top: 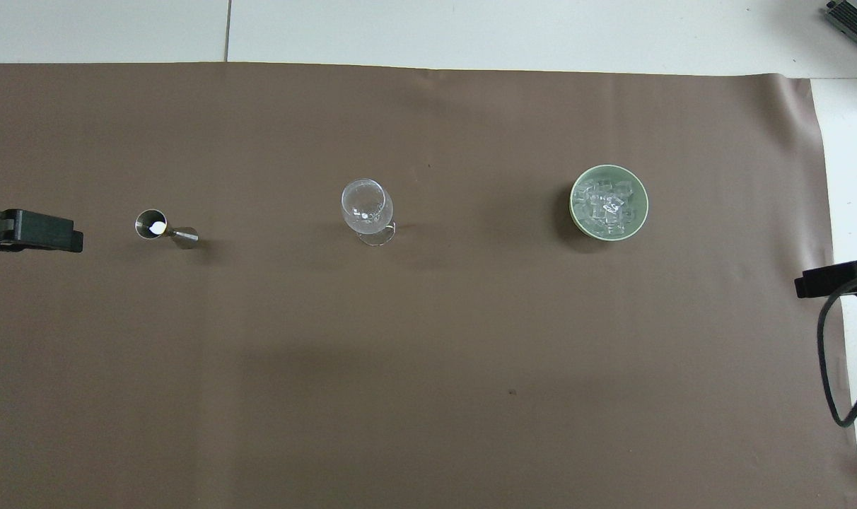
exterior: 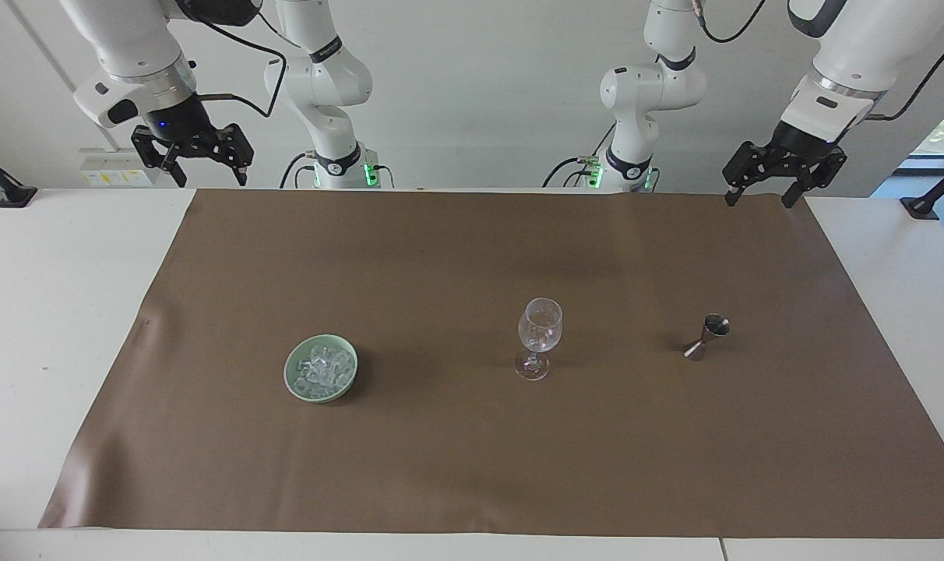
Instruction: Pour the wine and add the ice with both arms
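Observation:
A clear, empty wine glass (exterior: 540, 336) stands upright in the middle of the brown mat; it also shows in the overhead view (top: 367, 205). A green bowl (exterior: 289, 374) holding a heap of clear ice cubes (exterior: 322, 366) sits toward the right arm's end, also seen from overhead as the bowl (top: 574, 212) and the ice (top: 605, 203). A small metal jigger (exterior: 707, 336) stands toward the left arm's end, and shows from overhead too (top: 161, 229). My left gripper (exterior: 757, 201) and right gripper (exterior: 211, 176) hang open and empty, high over the mat's two ends.
The brown mat (exterior: 472, 452) covers most of the white table (exterior: 59, 327). In the overhead view the left gripper (top: 29, 231) and right gripper (top: 835, 278) show only at the mat's ends. A black cable (top: 824, 353) loops down from the right gripper.

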